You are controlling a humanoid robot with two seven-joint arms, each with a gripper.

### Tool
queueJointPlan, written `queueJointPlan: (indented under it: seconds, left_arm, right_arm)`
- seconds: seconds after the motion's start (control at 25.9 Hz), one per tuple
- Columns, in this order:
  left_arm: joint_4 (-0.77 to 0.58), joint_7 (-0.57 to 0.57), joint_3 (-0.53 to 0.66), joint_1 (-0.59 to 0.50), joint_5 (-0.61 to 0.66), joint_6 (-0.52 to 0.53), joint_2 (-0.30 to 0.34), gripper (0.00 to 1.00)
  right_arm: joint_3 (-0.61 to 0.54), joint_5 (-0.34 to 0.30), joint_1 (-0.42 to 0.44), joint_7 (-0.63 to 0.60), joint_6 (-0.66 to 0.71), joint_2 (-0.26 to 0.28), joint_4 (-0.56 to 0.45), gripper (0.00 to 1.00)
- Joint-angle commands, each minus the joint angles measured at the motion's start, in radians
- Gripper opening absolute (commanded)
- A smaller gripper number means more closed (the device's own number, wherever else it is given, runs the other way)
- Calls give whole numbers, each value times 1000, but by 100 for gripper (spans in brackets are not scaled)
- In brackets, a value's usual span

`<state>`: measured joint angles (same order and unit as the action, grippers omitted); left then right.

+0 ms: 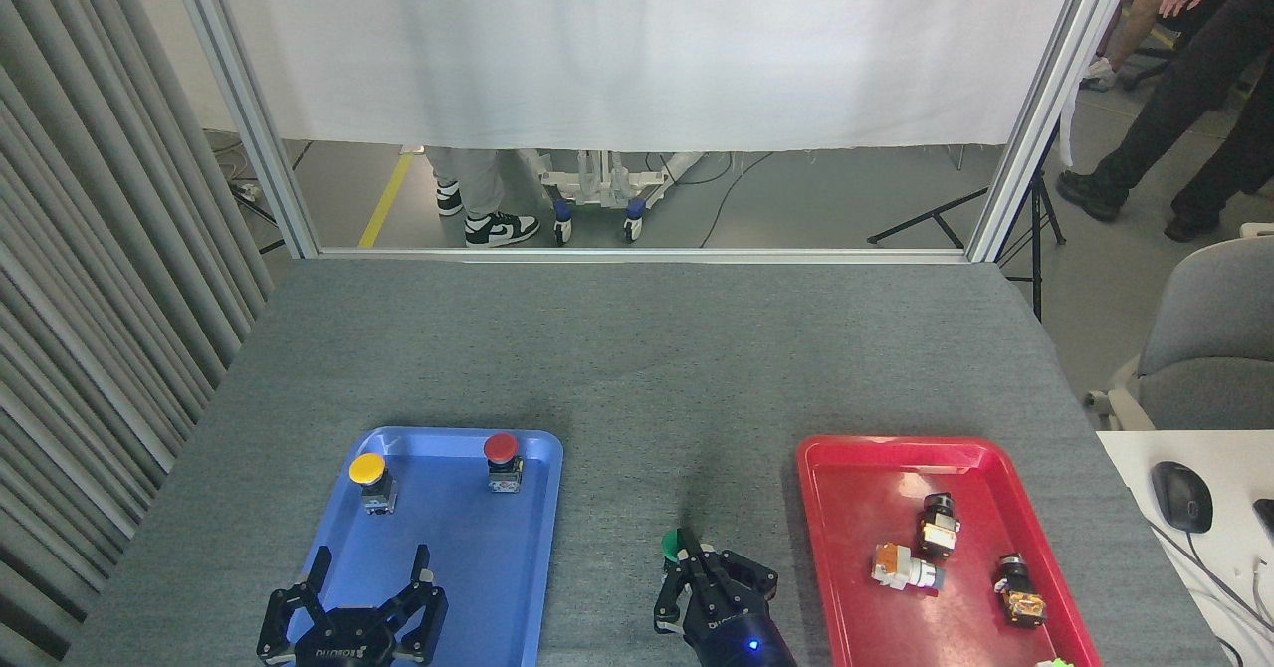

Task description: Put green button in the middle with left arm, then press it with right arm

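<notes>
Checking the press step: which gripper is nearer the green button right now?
Right. The right gripper sits directly over the green button, covering most of its cap. The left gripper hovers well off to the left, over the near end of the blue tray.
</notes>
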<state>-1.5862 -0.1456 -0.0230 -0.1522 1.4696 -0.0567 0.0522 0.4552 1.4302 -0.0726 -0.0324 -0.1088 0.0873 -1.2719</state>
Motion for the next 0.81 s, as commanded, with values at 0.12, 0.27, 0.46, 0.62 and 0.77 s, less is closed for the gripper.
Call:
queueJointPlan:
  seconds: [0.12,0.27,0.46,0.62,0.77]
  left_arm:
    - [0,0,0,0,0,0,0,99]
    - [0,1,0,0,0,0,0,99]
    - [0,3,0,0,0,0,0,99]
    - [0,3,0,0,0,0,0,99]
    - [0,6,0,2,-2,0,-2,99]
  right_arm:
    - [-13,-5,4,-6,-8,6,-83,0]
    - [-44,-7,17,-73,-6,9,-142,1]
    - [-174,-8,100,-90,5,43,-253,92]
    - [-299,-8,182,-98,57,60,-317,100]
    - [-406,-13,254,-100,80,95,-382,100]
